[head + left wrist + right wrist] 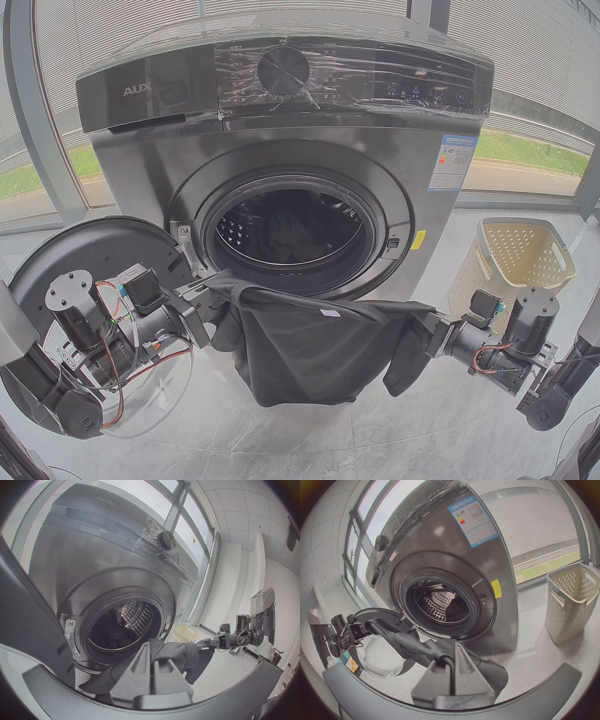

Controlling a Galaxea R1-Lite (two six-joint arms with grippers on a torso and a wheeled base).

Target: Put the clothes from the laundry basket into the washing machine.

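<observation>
black arms (75,306), orange cables (112,369) — grey fingers (134,673)

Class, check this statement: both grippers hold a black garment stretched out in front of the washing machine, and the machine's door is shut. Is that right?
Not quite. The door is open, swung out to the robot's left, as the head view shows. The rest holds: the left gripper and the right gripper each clamp the black garment, which is stretched out in front of the washing machine.
</observation>
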